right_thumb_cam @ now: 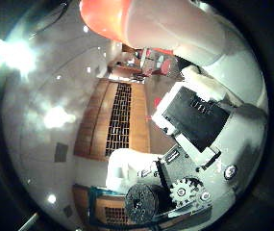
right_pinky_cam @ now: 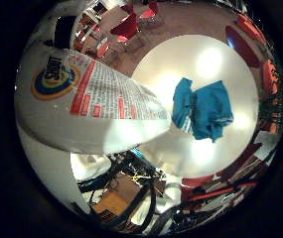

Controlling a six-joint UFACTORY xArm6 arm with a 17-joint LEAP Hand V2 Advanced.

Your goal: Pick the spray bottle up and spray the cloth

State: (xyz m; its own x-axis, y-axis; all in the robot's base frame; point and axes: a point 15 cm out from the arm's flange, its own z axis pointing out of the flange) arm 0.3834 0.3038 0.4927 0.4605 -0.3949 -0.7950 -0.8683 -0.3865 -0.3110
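Your hand (right_thumb_cam: 194,144) is clenched round the spray bottle (right_pinky_cam: 89,106), a white body with a red-printed label and a rainbow-ringed emblem, close to the palm and held above the round white table (right_pinky_cam: 220,64). The little-finger view alone shows the crumpled teal cloth (right_pinky_cam: 205,109) lying on that table; the thumb view alone shows the bottle's orange-red top beside your fingers (right_thumb_cam: 194,115).
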